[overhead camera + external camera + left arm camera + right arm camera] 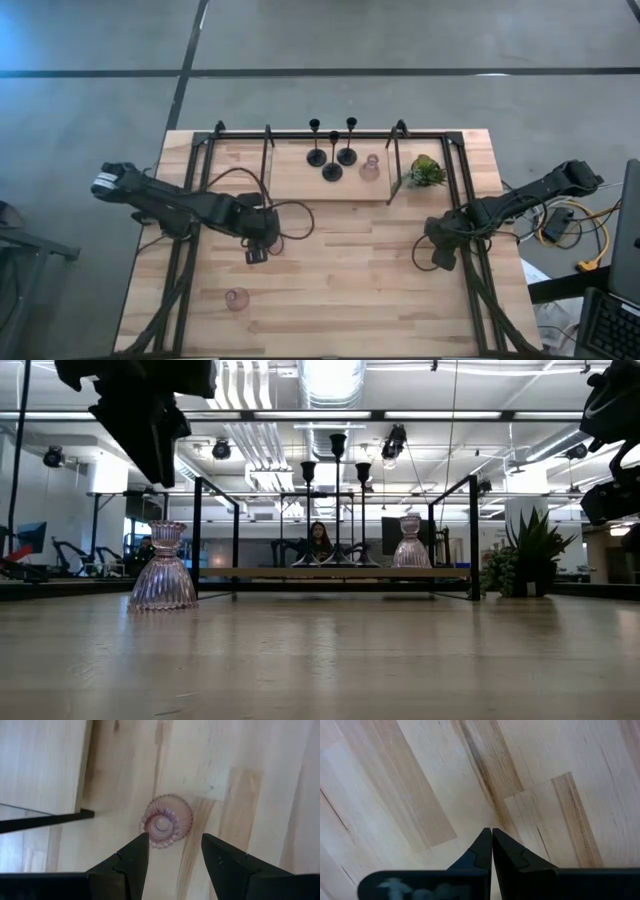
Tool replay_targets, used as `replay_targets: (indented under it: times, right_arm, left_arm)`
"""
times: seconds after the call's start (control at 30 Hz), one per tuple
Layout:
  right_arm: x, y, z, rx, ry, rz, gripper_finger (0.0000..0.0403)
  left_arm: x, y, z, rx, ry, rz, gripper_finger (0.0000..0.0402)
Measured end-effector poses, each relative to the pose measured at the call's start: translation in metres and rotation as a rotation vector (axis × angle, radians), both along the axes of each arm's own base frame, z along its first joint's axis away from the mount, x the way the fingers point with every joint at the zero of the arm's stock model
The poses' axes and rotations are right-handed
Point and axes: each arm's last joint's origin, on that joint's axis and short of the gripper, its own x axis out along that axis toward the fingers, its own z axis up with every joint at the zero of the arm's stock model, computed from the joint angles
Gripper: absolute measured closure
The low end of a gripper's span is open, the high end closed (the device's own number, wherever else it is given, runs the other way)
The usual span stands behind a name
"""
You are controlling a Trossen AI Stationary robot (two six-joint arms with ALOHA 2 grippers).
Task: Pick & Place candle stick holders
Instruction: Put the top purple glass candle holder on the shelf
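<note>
Hovering over the left half of the wooden table (340,290), our left gripper (256,254) points straight down with its fingers parted and nothing between them. In the left wrist view a pink glass candle holder (165,822) sits on the wood just beyond the tips of the spread fingers (131,862), upright and apart from them, so we judge the arm is lining up for a descent onto it.

At the lower left of the high view, nearer the table's front edge, stands a pink glass holder (236,298), alone and well apart from the others; it is outside the low view (162,567). We cannot tell for sure whether it is the one under the wrist camera.

At centre top, inside the black metal frame (268,160), a raised wooden shelf (300,180) carries three slim black candlestick holders (332,155) clustered together, with another pink glass holder (370,167) just beside them. That grouping looks like the collecting place for the set.

Right of the shelf sits a small green plant (427,171), no part of the job. Further right, our right gripper (443,257) waits above bare wood, its fingers pressed together and holding nothing.
</note>
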Motion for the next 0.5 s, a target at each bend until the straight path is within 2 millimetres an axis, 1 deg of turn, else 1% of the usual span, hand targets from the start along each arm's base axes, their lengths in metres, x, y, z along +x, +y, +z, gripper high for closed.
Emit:
replay_targets:
  times: [0.13, 0.5]
  right_arm:
    - [0.000, 0.000, 0.000, 0.000, 0.000, 0.000, 0.0394]
    - [0.000, 0.000, 0.000, 0.000, 0.000, 0.000, 0.0394]
  left_arm:
    - [0.004, -0.001, -0.015, 0.006, 0.070, -0.001, 0.0216]
    - [0.019, -0.006, -0.036, 0.008, 0.128, -0.010, 0.0216]
